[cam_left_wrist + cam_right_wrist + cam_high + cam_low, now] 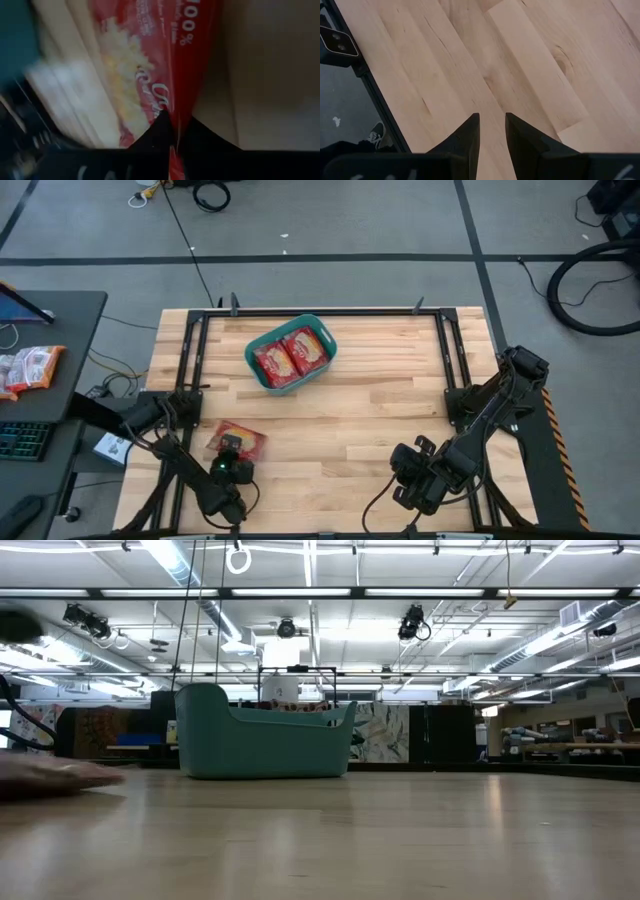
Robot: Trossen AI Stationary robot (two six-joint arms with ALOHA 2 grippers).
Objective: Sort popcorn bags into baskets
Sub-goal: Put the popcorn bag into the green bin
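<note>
The teal basket [290,355] stands at the far middle of the table with two red popcorn bags [291,356] lying flat inside; in the low view the basket [265,745] shows side on. A third red popcorn bag [238,440] is near the table's near-left corner, and a blurred shape at the low view's left edge may be it. My left gripper [231,459] is at that bag's near end, shut on it. My right gripper [408,476] hovers over bare wood near the near-right edge, its fingers slightly open [492,122]. My left gripper pinches the red popcorn bag by its near edge [174,125] between its two fingers, coming from the table's near side. The bag stretches away from the fingertips toward the basket. I cannot tell whether the bag is clear of the table.
Black frame rails [190,370] run along the table's left, far and right sides. A side desk left of the table carries white-and-orange packets [30,366] and a keyboard. Bare wood [380,410] lies between the basket and my right gripper.
</note>
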